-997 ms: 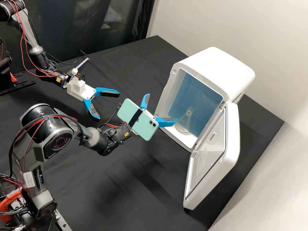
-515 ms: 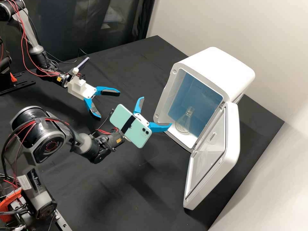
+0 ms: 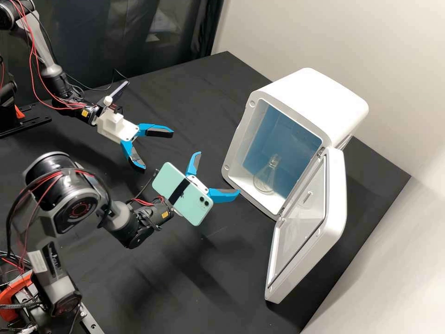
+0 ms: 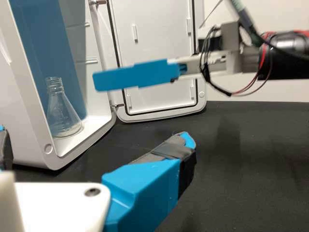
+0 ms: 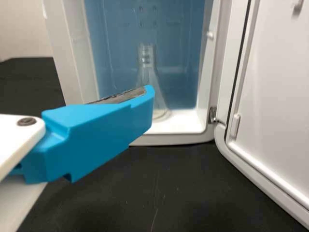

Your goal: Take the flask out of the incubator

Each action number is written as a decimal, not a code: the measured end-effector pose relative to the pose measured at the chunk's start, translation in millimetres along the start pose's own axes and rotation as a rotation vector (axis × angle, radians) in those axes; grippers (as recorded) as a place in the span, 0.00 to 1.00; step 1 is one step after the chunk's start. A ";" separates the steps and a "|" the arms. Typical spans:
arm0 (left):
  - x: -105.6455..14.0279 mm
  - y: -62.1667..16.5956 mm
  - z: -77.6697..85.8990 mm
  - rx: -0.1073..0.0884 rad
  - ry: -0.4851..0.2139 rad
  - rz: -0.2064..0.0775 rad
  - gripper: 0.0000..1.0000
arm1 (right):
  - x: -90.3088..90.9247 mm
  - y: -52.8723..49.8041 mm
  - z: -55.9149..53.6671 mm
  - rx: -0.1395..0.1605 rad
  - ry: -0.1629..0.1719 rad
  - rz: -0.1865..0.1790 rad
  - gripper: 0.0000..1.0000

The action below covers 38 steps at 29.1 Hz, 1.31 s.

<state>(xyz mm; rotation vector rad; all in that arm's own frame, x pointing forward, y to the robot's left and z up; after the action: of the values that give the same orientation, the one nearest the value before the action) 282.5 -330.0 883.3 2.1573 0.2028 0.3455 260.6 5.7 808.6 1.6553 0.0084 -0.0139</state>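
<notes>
Since a second ago my right end effector (image 3: 218, 172) has backed away from the mouth of the white, blue-lined incubator (image 3: 315, 102), its fingers spread wide and empty. My left end effector (image 3: 156, 151) hangs wide open farther back above the black tabletop (image 3: 185, 278). I see the clear glass conical flask (image 3: 266, 178) standing upright on the incubator's floor.
</notes>
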 end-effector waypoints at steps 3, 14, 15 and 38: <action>-0.4 1.8 0.3 0.001 -0.001 0.006 1.00 | 9.7 -4.5 6.4 0.002 -0.020 -0.017 1.00; -0.4 1.8 0.3 0.001 -0.001 0.006 1.00 | 42.4 -4.6 36.7 0.028 -0.125 -0.009 1.00; -0.4 1.8 0.3 0.001 -0.001 0.006 1.00 | 44.0 -3.2 38.9 0.036 -0.132 -0.005 1.00; -2.9 -1.1 0.3 -0.001 0.001 -0.006 1.00 | 84.1 22.1 53.5 0.108 -0.180 0.054 1.00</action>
<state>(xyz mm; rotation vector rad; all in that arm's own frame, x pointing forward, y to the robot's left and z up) 279.8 -330.4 881.7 2.1551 0.2096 0.3431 344.8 -49.7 824.9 1.7559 -0.1761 -0.1243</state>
